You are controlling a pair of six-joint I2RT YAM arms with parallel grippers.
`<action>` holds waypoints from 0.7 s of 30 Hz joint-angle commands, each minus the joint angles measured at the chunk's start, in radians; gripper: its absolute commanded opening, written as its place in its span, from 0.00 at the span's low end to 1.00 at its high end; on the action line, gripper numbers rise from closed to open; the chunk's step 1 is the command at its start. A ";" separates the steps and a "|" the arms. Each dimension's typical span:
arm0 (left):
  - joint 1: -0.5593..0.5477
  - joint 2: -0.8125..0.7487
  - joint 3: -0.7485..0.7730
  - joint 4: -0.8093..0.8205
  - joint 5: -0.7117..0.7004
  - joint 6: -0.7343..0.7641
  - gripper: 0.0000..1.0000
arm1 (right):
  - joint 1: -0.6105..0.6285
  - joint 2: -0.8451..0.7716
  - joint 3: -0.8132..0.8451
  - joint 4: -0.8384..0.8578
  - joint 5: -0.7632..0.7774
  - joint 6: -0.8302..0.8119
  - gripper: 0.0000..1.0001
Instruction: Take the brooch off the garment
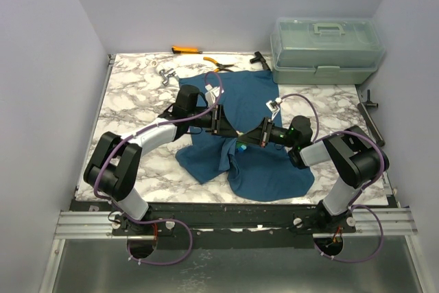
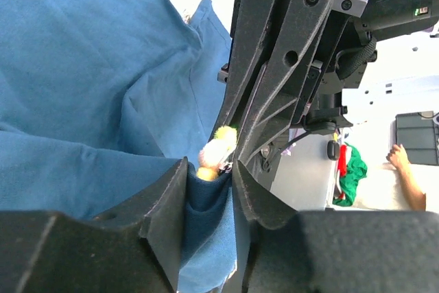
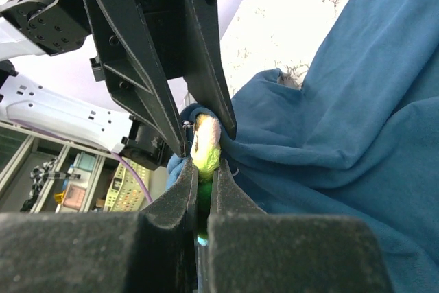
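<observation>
R gripper (image 3: pixel 204 171) up close, clamped on the brooch (image 3: pixel 206 143); L gripper (image 2: pixel 209 178) closing on the garment (image 2: pixel 89 80).
We see both meet tip to tip over the rumpled teal cloth: R closed w/ the yellow-green beads between its fingers, L closing on a fold just beside, brooch touching the fabric.

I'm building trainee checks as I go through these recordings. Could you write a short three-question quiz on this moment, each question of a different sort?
1. True or false: the right end effector is pinching the brooch.
2. What is the left end effector closing on? A) nothing B) a fold of the garment C) the brooch
3. Fill in: seen from above, the clear lidded box stands at the table's far ___ corner.

Key: 1 true; 2 B; 3 right.
</observation>
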 commanded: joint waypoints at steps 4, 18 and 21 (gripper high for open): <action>-0.005 0.010 0.017 -0.051 -0.029 0.037 0.28 | -0.012 -0.001 0.001 0.033 0.026 -0.005 0.01; 0.013 -0.005 0.017 -0.081 0.006 0.038 0.42 | -0.031 -0.007 -0.007 0.055 0.022 0.001 0.00; 0.013 -0.007 0.014 -0.081 -0.002 0.041 0.33 | -0.031 -0.004 -0.007 0.068 0.016 0.007 0.01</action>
